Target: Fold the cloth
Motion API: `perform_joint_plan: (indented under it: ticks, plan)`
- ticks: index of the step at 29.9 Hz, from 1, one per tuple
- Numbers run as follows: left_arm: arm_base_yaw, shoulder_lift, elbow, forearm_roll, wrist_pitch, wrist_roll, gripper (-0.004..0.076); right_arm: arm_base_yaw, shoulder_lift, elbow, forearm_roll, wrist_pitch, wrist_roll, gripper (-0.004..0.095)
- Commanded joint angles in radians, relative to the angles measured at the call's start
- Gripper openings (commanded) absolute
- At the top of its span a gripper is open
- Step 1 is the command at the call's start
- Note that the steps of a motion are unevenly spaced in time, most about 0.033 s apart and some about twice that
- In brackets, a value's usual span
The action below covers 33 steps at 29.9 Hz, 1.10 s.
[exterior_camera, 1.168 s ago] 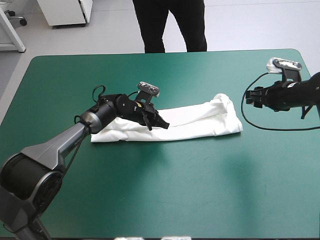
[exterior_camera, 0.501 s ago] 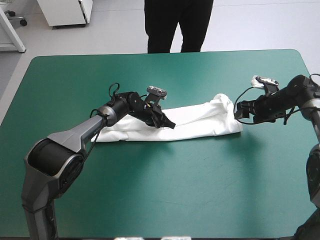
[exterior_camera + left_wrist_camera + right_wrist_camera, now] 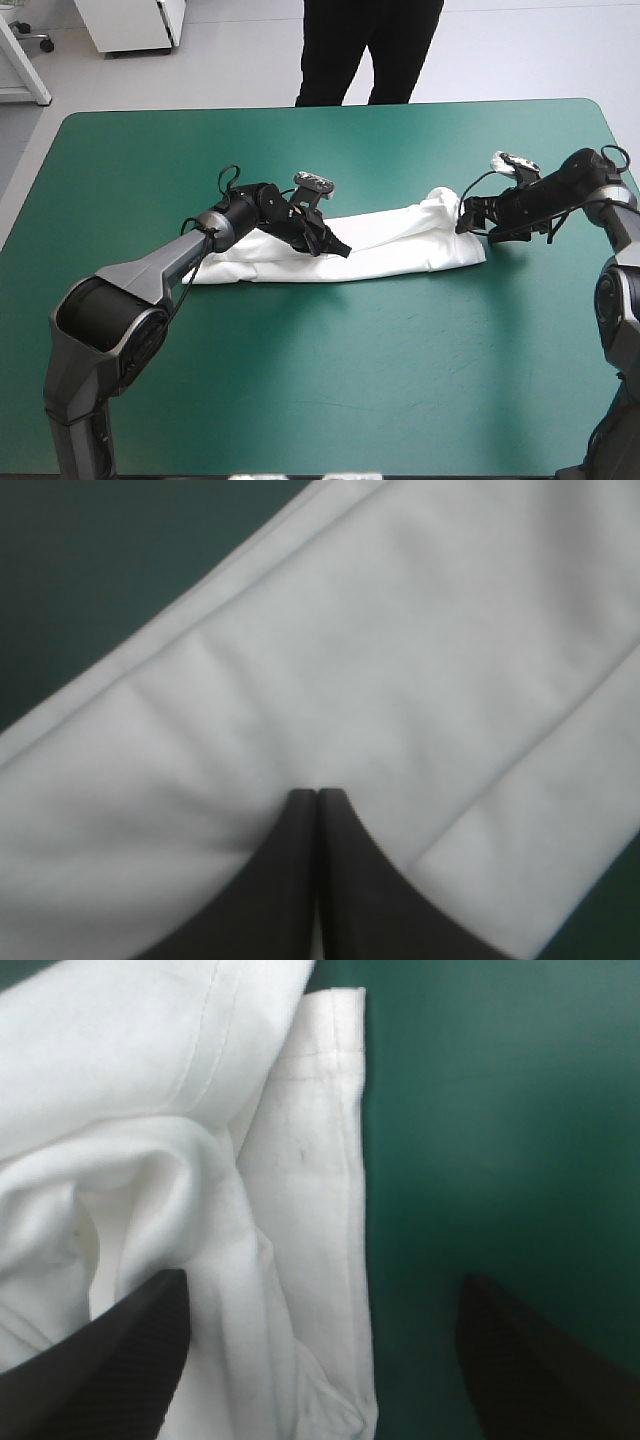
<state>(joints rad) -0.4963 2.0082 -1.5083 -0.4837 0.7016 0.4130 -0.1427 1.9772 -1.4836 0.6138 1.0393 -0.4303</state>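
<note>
right hand (image 3: 464, 217) moved inward, now at right end of T-shirt (image 3: 400, 248)

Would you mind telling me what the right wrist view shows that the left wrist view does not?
Only the right wrist view: the right gripper open, one finger over the T-shirt's bunched end with its stitched hem, the other over bare teal-green cover. Only the left wrist view: the left gripper shut, its tip against smooth folded layers. Both: the white T-shirt lying on the cover.
</note>
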Motion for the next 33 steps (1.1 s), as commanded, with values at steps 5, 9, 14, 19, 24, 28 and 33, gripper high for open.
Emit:
perform_joint_plan:
  ticks: [5,9,14,19,24,28,33]
  plan:
    - [-0.004,-0.030,-0.015,-0.009,0.026,0.000,-0.0009,0.037,0.022,-0.026,0.024,0.085,-0.012,0.0619]
    - [-0.004,-0.030,-0.015,-0.009,0.026,0.000,-0.0009,0.059,0.047,-0.026,0.023,0.099,-0.003,0.0421]
    - [-0.004,-0.030,-0.015,-0.006,0.028,0.002,-0.0009,0.063,0.047,-0.028,0.028,0.081,0.001,0.0106]
    - [-0.002,-0.030,-0.015,0.036,0.028,-0.032,-0.0009,0.063,0.047,-0.046,0.066,0.093,0.001,-0.0017]
    - [-0.002,-0.030,-0.015,0.036,0.049,-0.023,-0.0009,0.060,0.040,-0.144,0.155,0.172,-0.001,-0.0017]
    - [-0.002,-0.030,-0.015,0.036,0.053,-0.027,-0.0009,0.060,0.002,-0.243,0.234,0.207,-0.001,-0.0017]
    - [-0.002,-0.030,-0.015,0.036,0.066,-0.031,-0.0009,0.060,-0.074,-0.313,0.252,0.208,0.005,-0.0017]
